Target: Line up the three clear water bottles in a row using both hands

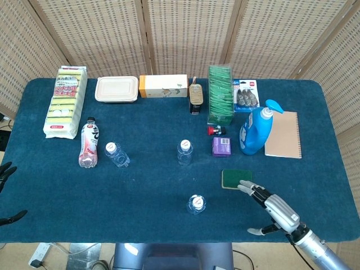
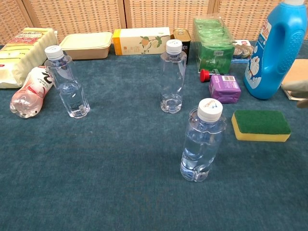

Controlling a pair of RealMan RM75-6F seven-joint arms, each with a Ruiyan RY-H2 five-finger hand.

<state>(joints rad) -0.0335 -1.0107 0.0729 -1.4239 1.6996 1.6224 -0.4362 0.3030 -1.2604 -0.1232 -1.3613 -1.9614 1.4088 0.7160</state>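
Three clear water bottles with white caps stand upright on the blue table. The left bottle [image 1: 116, 154] [image 2: 69, 82] and the middle bottle [image 1: 184, 152] [image 2: 173, 77] stand about level with each other. The near bottle [image 1: 196, 203] [image 2: 202, 142] stands closer to the front edge. My right hand [image 1: 271, 206] hovers open at the front right, fingers spread toward the near bottle and well apart from it; it shows at the chest view's right edge [image 2: 299, 94]. Only dark fingertips of my left hand [image 1: 5, 170] show at the left edge, spread and holding nothing.
A green sponge [image 1: 236, 179] [image 2: 261, 125] lies just beyond my right hand. Behind it are a purple box [image 1: 221, 146], a blue detergent bottle [image 1: 256, 130] and a notebook [image 1: 283, 134]. A pink-labelled bottle [image 1: 88, 145] lies left of the left bottle. Packs and boxes line the back edge.
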